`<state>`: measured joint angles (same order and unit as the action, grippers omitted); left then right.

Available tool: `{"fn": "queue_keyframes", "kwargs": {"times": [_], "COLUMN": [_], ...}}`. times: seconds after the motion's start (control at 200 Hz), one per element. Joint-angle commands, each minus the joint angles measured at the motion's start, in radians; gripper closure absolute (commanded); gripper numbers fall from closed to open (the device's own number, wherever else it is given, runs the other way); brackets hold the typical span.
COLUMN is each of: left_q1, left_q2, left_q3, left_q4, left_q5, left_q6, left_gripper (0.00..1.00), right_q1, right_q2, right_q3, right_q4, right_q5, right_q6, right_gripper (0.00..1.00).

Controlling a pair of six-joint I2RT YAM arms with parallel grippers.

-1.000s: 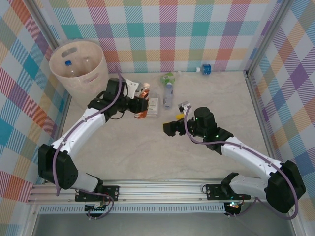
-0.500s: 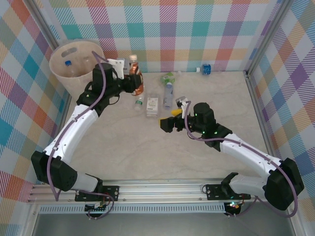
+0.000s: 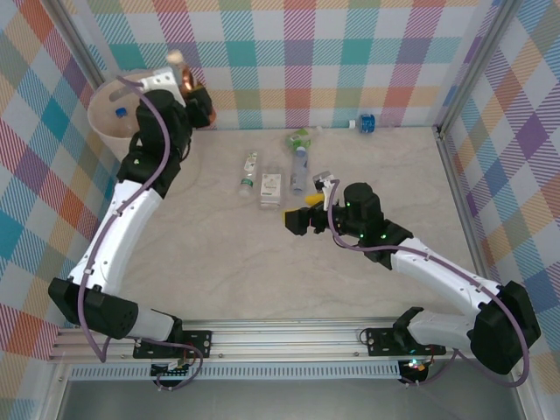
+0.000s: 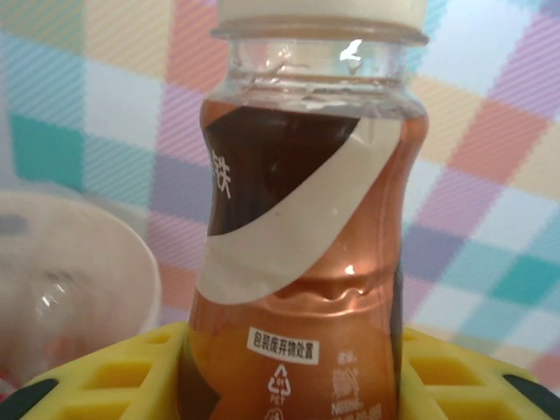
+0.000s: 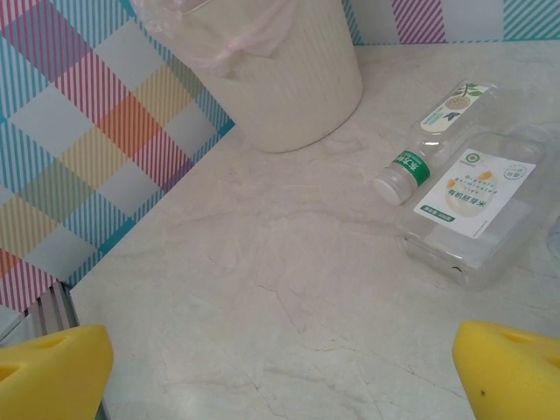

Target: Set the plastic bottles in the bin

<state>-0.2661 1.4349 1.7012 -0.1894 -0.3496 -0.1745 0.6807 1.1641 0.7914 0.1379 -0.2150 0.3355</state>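
**Marbled table (image 3: 219,271), one bottle held beside the bin (image 3: 101,131)**

Checked walls (image 3: 350,52) enclosed the table. The beige bin stood at the upper left. Beside its rim the left gripper (image 3: 189,89) was clamped on a brown-labelled bottle (image 3: 184,75). At mid-frame the right gripper (image 3: 303,213) gaped wide, holding nothing. Near it lay a flattened clear bottle (image 3: 271,187) and a white-capped bottle (image 3: 248,175).

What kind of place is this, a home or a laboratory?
Probably a laboratory test cell: checked cloth walls on a metal frame, a left arm and a right arm bolted to a rail, and plastic bottles laid out on the marble-look tabletop.
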Motion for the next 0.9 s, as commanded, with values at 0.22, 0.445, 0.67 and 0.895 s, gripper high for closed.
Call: {"fn": "queue_keyframes", "kwargs": {"times": [0.22, 0.445, 0.67, 0.895], "left_q1": [0.129, 0.215, 0.264, 0.289], "left_q2": [0.116, 0.258, 0.395, 0.522], "left_q3": [0.135, 0.274, 0.385, 0.483], "left_q4": [0.158, 0.101, 0.028, -0.028], "left_q5": [-0.213, -0.237, -0.259, -0.326], "left_q6": [0.066, 0.028, -0.01, -0.038], "left_gripper": [0.6, 0.6, 0.6, 0.61], "right_q1": [0.005, 0.005, 0.006, 0.005], "right_q2": [0.01, 0.02, 0.043, 0.086], "right_q3": [0.032, 0.035, 0.046, 0.066], "right_q4": [0.004, -0.021, -0.032, -0.04], "right_q5": [0.022, 0.034, 0.042, 0.029], "right_q6": [0.002, -0.004, -0.026, -0.036], "right_gripper": [0.0, 0.0, 0.0, 0.0]}}
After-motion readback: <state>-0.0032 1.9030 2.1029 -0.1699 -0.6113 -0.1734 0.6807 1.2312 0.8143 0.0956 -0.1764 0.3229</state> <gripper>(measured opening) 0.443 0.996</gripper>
